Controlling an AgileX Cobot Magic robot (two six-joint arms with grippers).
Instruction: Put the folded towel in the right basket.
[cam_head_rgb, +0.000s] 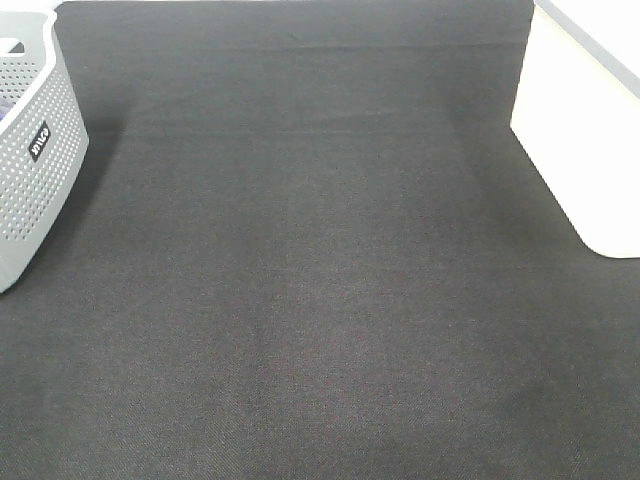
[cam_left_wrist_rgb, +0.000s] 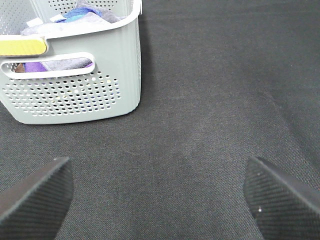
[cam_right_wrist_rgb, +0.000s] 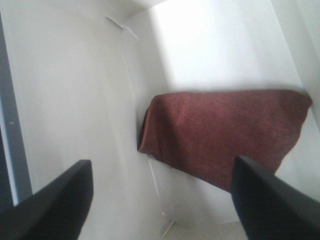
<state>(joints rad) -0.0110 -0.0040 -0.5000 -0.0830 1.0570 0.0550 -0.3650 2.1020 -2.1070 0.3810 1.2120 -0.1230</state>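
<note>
While inside right basket, one towel.

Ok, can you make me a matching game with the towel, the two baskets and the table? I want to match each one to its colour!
Things:
1. folded towel
2. left basket
3. right basket
4. table

Colours:
A. plain white
B. black
C. dark red
D. light grey with lots of little holes

Right pairs: 1-C, 2-D, 3-A, 4-B.
</note>
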